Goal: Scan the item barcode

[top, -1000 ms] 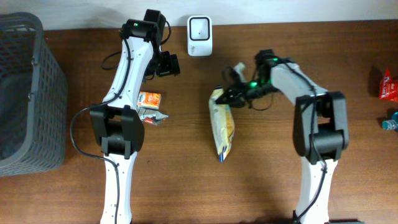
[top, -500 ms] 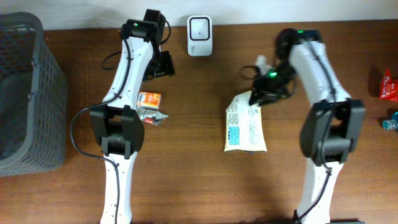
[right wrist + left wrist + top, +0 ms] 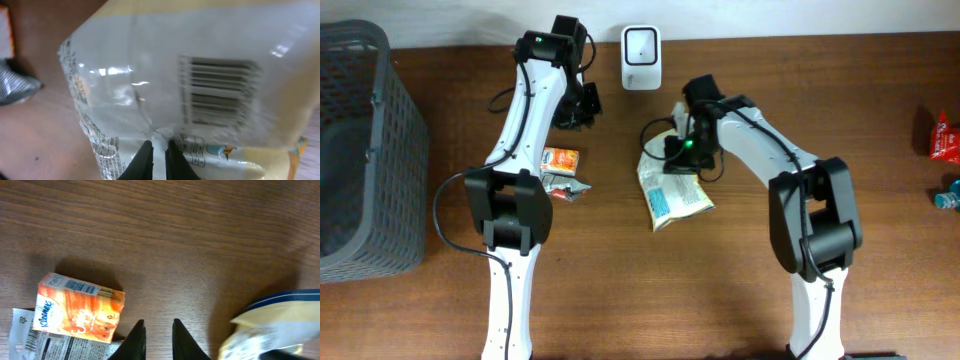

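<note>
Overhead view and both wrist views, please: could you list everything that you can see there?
scanner: one, white, top centre of the table
snack bag: one, yellow and white, barcode showing, centre, below the scanner
tissue pack: one, orange, left of centre
crumpled wrapper: one, silver-white, right beside the tissue pack
basket: one, grey, left edge
red packet: one, right edge
small blue item: one, right edge, too small to identify
table: one, brown wood
left gripper: one, black, nearly shut, empty, near the tissue pack
right gripper: one, black, shut on the snack bag
</note>
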Controlling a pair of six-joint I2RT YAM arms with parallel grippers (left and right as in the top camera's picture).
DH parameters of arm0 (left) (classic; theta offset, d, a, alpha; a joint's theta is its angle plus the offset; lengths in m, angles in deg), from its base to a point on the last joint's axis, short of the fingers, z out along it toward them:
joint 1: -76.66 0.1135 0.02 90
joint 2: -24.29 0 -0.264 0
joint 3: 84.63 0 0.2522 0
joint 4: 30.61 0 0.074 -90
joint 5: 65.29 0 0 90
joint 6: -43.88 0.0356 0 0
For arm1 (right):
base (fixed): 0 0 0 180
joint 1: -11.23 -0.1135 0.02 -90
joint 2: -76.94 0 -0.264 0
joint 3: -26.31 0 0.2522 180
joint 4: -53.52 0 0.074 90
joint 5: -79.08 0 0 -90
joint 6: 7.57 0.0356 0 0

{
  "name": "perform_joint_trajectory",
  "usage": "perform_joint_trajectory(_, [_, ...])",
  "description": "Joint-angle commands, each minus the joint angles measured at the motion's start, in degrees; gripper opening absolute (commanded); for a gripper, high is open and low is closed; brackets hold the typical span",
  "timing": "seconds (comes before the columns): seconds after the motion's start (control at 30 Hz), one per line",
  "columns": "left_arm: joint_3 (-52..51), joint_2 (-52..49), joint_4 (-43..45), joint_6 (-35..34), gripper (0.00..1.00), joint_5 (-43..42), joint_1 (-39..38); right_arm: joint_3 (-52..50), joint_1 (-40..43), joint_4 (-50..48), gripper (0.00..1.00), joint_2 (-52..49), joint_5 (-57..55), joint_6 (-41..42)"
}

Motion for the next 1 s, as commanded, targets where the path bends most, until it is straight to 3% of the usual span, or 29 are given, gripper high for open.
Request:
perform_joint_trajectory(0.0, [-0.1, 0.8, -0.1, 1.6, 0.18, -2.1, -0.9, 9.7, 0.1, 10.2, 0.15, -1.3, 0.2, -2.5])
perform_joint_trajectory(0.1, [-0.1, 0.8, 0.0, 7.9, 0.19, -5.1, -3.0, 20.5, 0.8, 29.5, 0.5, -1.3, -0.2, -8.9])
perform_joint_trajectory(0.13, [-0.2, 0.8, 0.0, 7.8, 0.18, -5.2, -4.3, 20.1, 0.7, 33.0, 0.43, -1.3, -1.7, -9.7])
perform_joint_trajectory(0.2, [-0.2, 0.8, 0.0, 7.3, 0.14, -5.2, -5.7, 15.9, 0.7, 33.2, 0.18, -1.3, -2.8, -9.7])
perform_joint_trajectory(0.23, [-0.2, 0.8, 0.0, 7.1, 0.09, -5.5, -6.1, 11.9, 0.7, 30.9, 0.14, -1.3, -0.8, -9.7])
perform_joint_trajectory(0.33, [-5.6, 0.8, 2.2, 7.2, 0.03, -9.8, -6.2, 0.9, 0.7, 21.0, 0.1, -1.3, 3.0, -6.1])
perform_joint_trajectory(0.47, [-14.6, 0.8, 9.1, 14.3, 0.0, -21.9, -6.7, -6.5, 0.9, 11.3, 0.11, -1.3, -17.5, 5.4])
perform_joint_trajectory(0.6, [-14.6, 0.8, 10.0, 19.2, 0.0, -28.6, -7.7, -6.8, 2.3, 9.4, 0.11, -1.3, -17.9, 5.3])
perform_joint_trajectory(0.67, [-13.9, 0.8, 9.8, 23.8, 0.0, -28.4, -7.6, -6.8, 3.1, 9.6, 0.11, -1.3, -18.2, 4.7])
perform_joint_trajectory(0.73, [-7.2, 1.0, 6.2, 24.0, 0.0, -22.4, -6.2, -6.8, 3.4, 9.6, 0.11, -1.3, -18.6, 4.7])
perform_joint_trajectory(0.83, [3.0, 1.4, 0.1, 18.2, 0.0, -21.6, -4.0, -6.8, 3.4, 9.6, 0.11, -1.3, -18.6, 4.7])
perform_joint_trajectory(0.97, [-10.1, 0.5, 6.0, 16.4, 0.0, -21.7, -8.9, -6.8, 3.4, 9.4, 0.12, -1.3, -18.6, 4.7])
